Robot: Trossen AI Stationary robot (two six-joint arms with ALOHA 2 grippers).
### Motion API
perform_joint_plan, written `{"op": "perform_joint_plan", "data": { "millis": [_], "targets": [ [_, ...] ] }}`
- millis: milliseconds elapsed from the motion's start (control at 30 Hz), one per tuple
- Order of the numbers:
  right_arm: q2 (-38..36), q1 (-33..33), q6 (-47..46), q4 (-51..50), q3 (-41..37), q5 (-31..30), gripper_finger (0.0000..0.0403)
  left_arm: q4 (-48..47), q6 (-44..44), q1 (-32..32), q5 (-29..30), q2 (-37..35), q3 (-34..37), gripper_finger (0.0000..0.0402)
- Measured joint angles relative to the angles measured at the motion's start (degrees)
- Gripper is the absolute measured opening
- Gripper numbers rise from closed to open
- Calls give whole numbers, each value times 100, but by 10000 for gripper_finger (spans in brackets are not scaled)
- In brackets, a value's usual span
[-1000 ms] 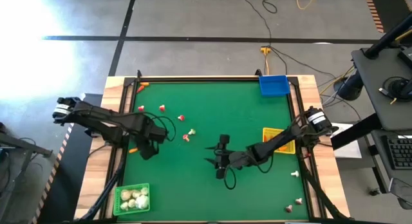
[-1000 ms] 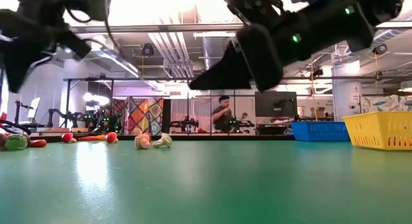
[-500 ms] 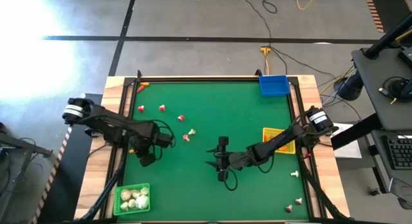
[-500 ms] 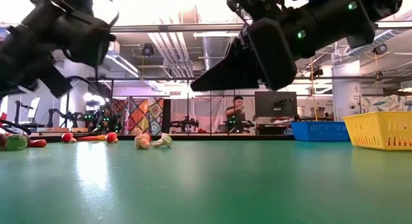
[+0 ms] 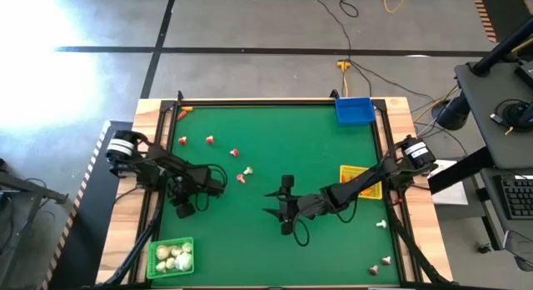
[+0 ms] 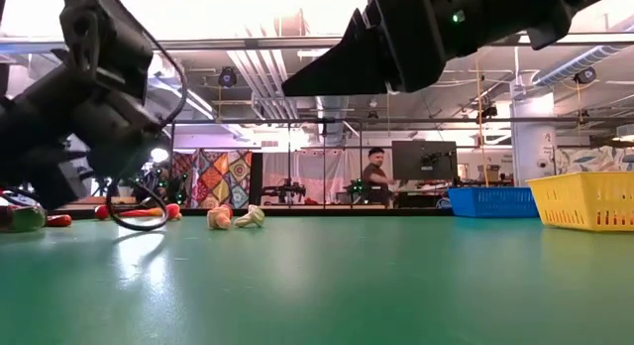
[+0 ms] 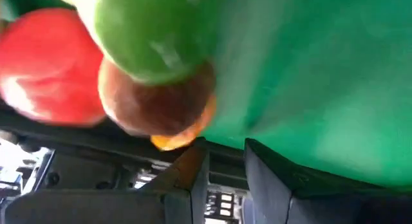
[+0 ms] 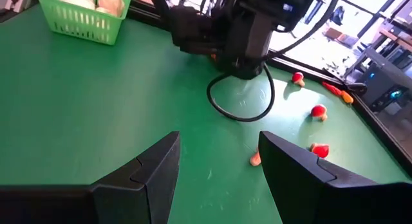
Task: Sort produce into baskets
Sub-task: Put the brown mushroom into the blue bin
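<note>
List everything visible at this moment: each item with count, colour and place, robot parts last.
Table: one, green top, wooden edge.
Green basket: one, near-left corner, holding whitish bulbs.
Blue basket: one, far-right corner.
Yellow basket: one, right edge, partly under the right arm.
Red-and-white pieces: about five, far-left part of the table.
Orange sticks: a couple, far-left corner.
Whitish pieces: about three, near-right corner.
Person: one, in the room behind.
Left gripper: low at the left edge, among produce there.
Right gripper: open, empty, over mid-table.
</note>
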State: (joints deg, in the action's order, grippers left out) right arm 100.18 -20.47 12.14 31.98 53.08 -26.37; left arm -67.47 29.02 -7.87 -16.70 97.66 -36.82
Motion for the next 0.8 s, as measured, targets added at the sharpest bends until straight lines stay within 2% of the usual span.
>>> {"op": "perform_joint_plan", "data": {
  "millis": [267,433,567,800],
  "targets": [
    [-2,15,249,2,4,-2,203,144,89,10,186,101,142,84],
    [-2,61,290,3,4,-2,203,-220,-111,15,428,42,-343,84],
    [-2,131,288,4,4,-4,203,-546,-207,99,977,35,-758,84],
    [-2,195,280,1,4,10,203,-804,-375,505,1021,40,-742,84]
  ]
}}
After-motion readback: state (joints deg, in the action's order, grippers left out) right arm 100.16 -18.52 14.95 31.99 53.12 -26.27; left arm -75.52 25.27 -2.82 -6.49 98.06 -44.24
